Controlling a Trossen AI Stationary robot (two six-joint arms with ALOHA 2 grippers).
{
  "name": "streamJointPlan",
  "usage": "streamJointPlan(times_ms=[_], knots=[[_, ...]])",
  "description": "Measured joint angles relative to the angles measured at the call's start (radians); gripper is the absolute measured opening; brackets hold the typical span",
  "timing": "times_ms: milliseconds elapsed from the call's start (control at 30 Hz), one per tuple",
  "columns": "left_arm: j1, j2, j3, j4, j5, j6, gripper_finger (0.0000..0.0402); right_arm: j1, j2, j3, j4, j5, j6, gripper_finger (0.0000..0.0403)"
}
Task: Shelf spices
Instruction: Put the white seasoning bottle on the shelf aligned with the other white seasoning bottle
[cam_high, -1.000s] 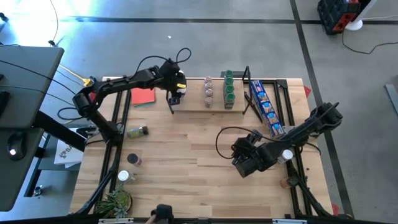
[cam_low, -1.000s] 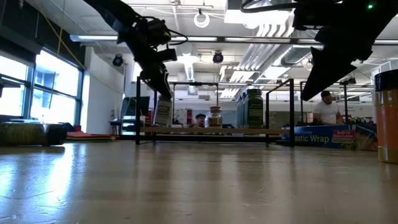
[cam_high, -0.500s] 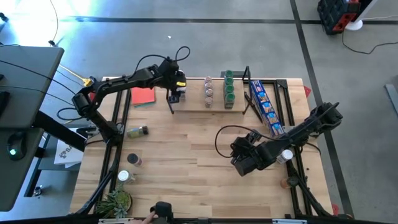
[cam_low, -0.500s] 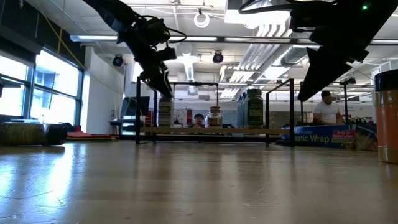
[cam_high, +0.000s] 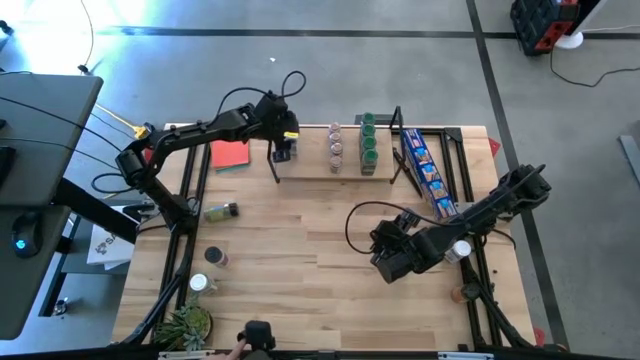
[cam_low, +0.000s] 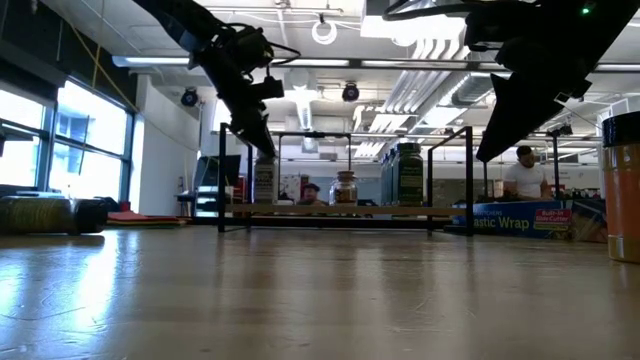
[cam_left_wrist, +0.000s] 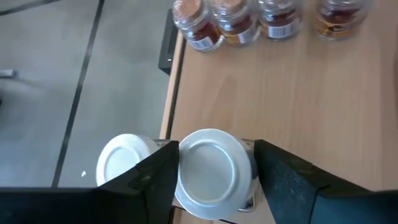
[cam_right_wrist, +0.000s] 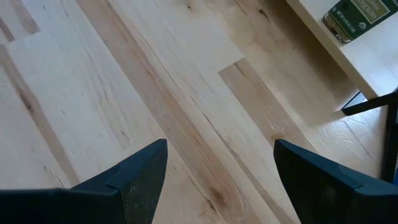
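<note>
Wooden shelf (cam_high: 310, 170); round white-capped jar (cam_left_wrist: 211, 165), seemingly released.

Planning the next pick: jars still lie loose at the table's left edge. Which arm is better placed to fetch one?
Left. Its tool is at the shelf's left end, nearer the loose jars; the right tool hovers open on the table's far side.

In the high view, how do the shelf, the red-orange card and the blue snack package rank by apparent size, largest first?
1. shelf, clearly the longest and widest.
2. blue snack package: long but narrow.
3. red-orange card: shorter but wider, partly under the left arm, so ranks 2 and 3 are uncertain.
</note>
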Motion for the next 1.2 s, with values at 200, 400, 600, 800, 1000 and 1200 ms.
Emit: streamJointPlan(times_ms=[200,400,600,800,1000,1200], knots=[[-0.002,0.000,0.000,0.044,-0.026,-0.061,0.0190,0.000,0.000,0.000,0.001,0.000,0.000,0.0289],[-0.008,-0.001,0.000,0.041,-0.036,-0.072,0.0190,0.000,0.000,0.000,0.001,0.000,0.000,0.0289],[-0.037,-0.045,0.000,0.038,-0.052,-0.063,0.0190,0.000,0.000,0.000,0.002,0.004,-0.004,0.0289],[-0.097,-0.139,0.000,0.037,-0.060,-0.124,0.0190,0.001,-0.035,0.099,-0.118,-0.023,-0.070,0.0289],[-0.210,-0.181,-0.005,0.041,0.056,-0.356,0.0190,-0.017,-0.065,0.377,-0.462,-0.379,-0.203,0.0289],[-0.379,-0.179,-0.130,0.174,0.046,-0.442,0.0190,0.014,-0.082,0.393,-0.616,-0.773,-0.156,0.0289]])
